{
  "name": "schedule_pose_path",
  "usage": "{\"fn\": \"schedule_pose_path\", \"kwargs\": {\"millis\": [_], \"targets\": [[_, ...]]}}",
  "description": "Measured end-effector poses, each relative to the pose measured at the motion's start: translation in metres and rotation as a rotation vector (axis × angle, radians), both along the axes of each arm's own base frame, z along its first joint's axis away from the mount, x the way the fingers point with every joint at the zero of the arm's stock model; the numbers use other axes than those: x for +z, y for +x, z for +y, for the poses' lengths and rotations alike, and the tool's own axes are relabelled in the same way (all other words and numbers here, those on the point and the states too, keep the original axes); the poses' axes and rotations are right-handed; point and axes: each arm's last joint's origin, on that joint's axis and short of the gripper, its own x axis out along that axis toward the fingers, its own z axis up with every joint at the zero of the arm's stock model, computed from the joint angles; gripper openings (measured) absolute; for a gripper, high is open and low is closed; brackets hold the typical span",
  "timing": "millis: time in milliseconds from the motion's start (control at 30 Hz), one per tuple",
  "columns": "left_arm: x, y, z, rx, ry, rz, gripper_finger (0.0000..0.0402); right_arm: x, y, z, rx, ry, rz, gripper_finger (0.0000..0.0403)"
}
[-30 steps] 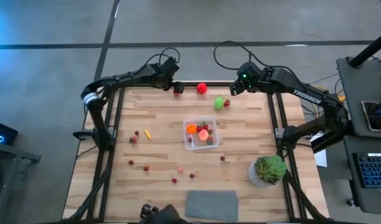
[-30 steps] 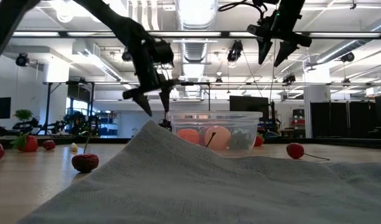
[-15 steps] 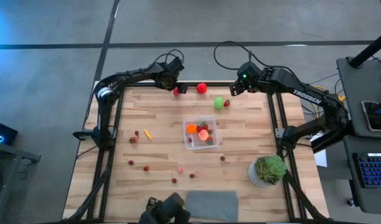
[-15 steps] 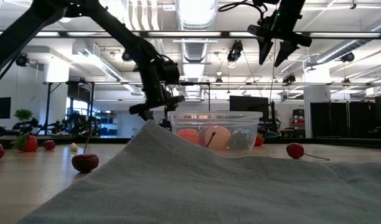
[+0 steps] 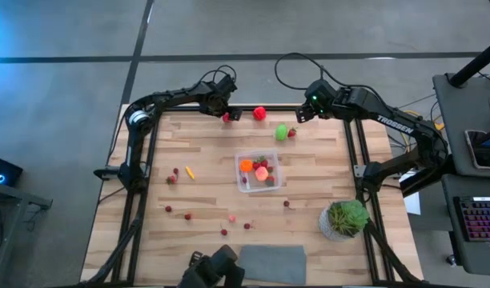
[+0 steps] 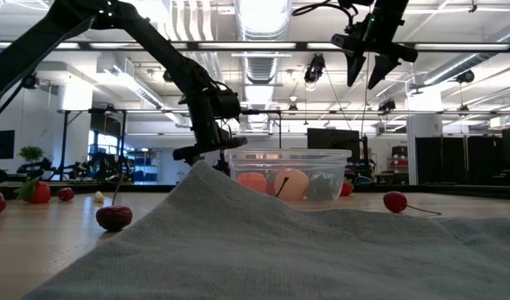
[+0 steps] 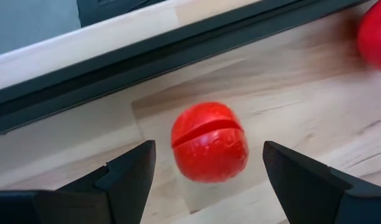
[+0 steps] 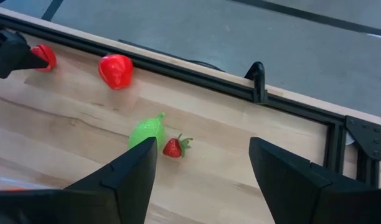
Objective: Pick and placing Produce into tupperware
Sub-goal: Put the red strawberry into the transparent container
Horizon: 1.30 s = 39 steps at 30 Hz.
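A small round red produce piece (image 7: 209, 149) with a groove lies on the wood by the table's far edge (image 5: 226, 118). My left gripper (image 7: 209, 180) is open just above it, one finger on either side, and touches nothing. My right gripper (image 5: 303, 113) hangs open high over the far right of the table (image 6: 372, 71). Below it lie a larger red piece (image 8: 116, 70), a green piece (image 8: 147, 132) and a small strawberry (image 8: 173, 147). The clear tupperware (image 5: 259, 170) stands mid-table with orange, pink and red pieces inside.
A black frame rail (image 7: 178, 50) runs along the far edge just behind the red piece. Small red berries (image 5: 186, 215) and an orange sliver (image 5: 190, 172) are scattered over the near left. A potted plant (image 5: 345, 218) stands near right and a grey cloth (image 5: 273, 262) at the near edge.
My left gripper has come down toward the red piece at the far edge, shifting slightly toward the table's right, and stays open. The right arm and the produce have kept still.
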Motion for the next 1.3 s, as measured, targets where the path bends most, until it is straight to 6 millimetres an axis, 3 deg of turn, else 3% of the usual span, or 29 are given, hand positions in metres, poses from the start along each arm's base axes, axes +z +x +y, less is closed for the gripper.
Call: {"fn": "schedule_pose_path", "kwargs": {"millis": [200, 667, 933, 1133, 1300], "targets": [[-0.003, 0.0, 0.0, 0.0, -0.001, 0.002, 0.0273, 0.0, 0.0, 0.0, -0.003, -0.005, 0.002, 0.0248], [-0.015, 0.002, 0.002, -0.009, -0.019, 0.025, 0.0189, 0.0, 0.0, 0.0, 0.018, -0.01, 0.018, 0.0248], [-0.011, 0.005, -0.002, -0.093, 0.01, 0.037, 0.0184, 0.0, 0.0, 0.0, 0.031, -0.014, 0.028, 0.0245], [0.013, 0.015, -0.025, -0.276, 0.053, 0.006, 0.0185, 0.0, 0.0, 0.0, 0.038, -0.015, 0.034, 0.0246], [0.054, 0.031, -0.076, -0.679, 0.106, -0.138, 0.0185, 0.0, -0.001, -0.002, 0.036, -0.011, 0.033, 0.0246]]}}
